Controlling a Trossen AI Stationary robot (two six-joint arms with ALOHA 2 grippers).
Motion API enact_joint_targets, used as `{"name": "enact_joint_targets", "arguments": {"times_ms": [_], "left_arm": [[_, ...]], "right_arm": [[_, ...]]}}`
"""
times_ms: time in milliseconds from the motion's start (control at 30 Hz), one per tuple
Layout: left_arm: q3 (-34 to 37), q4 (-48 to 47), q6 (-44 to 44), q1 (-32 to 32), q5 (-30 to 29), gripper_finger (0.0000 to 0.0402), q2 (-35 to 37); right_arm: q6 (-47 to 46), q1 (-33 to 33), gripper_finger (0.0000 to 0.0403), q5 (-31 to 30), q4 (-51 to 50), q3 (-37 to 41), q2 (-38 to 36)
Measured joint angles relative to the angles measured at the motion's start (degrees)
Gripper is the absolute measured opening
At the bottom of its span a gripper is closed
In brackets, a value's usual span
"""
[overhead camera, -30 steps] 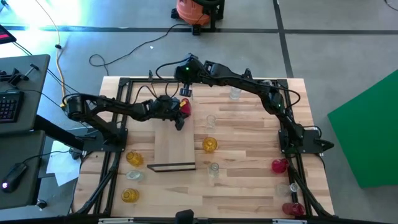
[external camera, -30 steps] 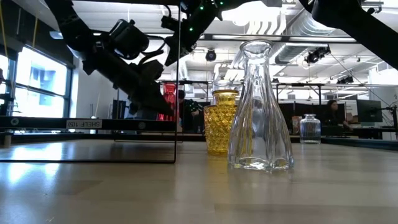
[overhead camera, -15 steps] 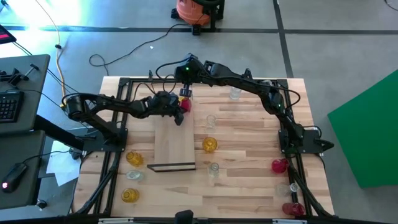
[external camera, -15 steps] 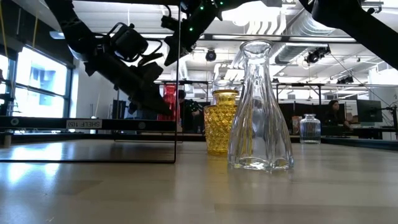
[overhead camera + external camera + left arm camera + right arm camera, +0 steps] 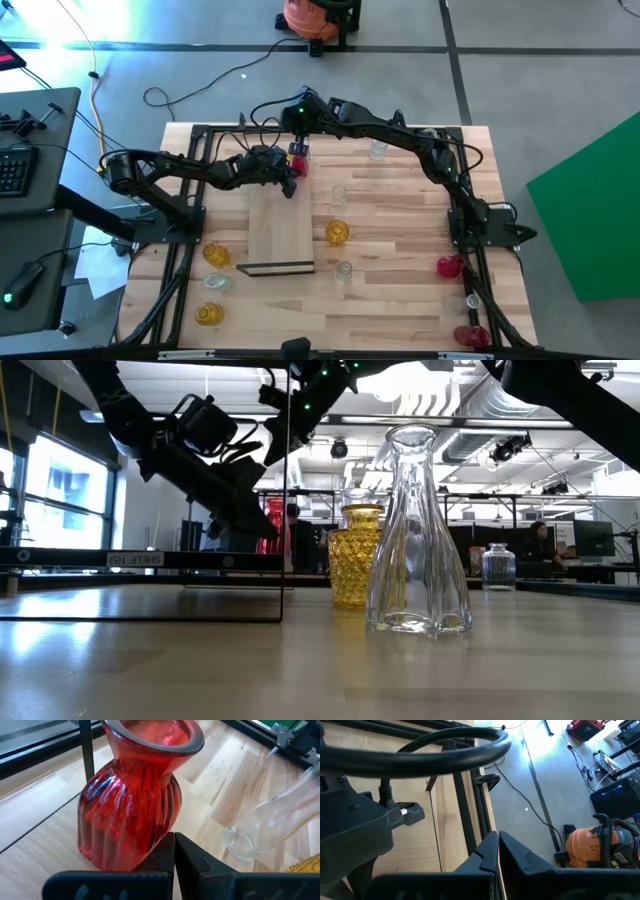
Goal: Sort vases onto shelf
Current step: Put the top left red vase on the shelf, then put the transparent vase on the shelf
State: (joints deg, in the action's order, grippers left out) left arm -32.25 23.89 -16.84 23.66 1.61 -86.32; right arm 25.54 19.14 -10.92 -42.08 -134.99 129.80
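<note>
A red vase (image 5: 297, 167) (image 5: 127, 810) stands upright on its base by the far right corner of the light-wood shelf (image 5: 280, 235). My left gripper (image 5: 291, 187) (image 5: 174, 851) is shut, its tips at the vase's lower body. My right gripper (image 5: 498, 851) is shut on nothing and hovers high near the table's far edge (image 5: 297, 145). In the low view the red vase (image 5: 274, 520) shows behind the left arm, with an amber vase (image 5: 360, 555) and a tall clear vase (image 5: 418, 540) nearer. My left gripper touches the red vase's lower body (image 5: 159, 842) with the tips of its shut fingers, on the side facing the shelf. The fingers slant down from the table's left and near side. The vase stays upright on its base.
Loose vases stand around: amber (image 5: 337, 232), clear (image 5: 340, 193) (image 5: 378, 150) (image 5: 344, 270), a group at the near left (image 5: 213, 283), and red and clear ones at the near right (image 5: 449, 266). A black frame (image 5: 190, 180) runs along the table's sides.
My left gripper has swung a little toward the table's far edge, still shut and still at the red vase, which stays upright.
</note>
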Motion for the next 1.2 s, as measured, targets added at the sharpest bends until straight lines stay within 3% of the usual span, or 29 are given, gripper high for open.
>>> {"name": "enact_joint_targets", "arguments": {"times_ms": [633,833,1000,1200], "left_arm": [[0.00,2.91,-1.01,0.00,-2.54,0.0000,0.00],[0.01,2.86,-1.55,-1.98,0.02,0.0000,0.33],[0.07,2.99,-0.43,-6.24,-0.23,0.0000,6.04],[0.04,-5.00,1.08,-8.04,-4.11,0.0000,20.04]], "right_arm": [[-1.63,-0.02,0.0000,0.61,0.32,0.00,0.00],[-2.58,-0.02,0.0000,0.57,0.32,0.01,0.00],[-2.38,-0.04,0.0000,0.04,0.17,0.06,-0.53],[-0.79,0.23,0.0000,-4.69,0.46,0.06,-4.90]]}}
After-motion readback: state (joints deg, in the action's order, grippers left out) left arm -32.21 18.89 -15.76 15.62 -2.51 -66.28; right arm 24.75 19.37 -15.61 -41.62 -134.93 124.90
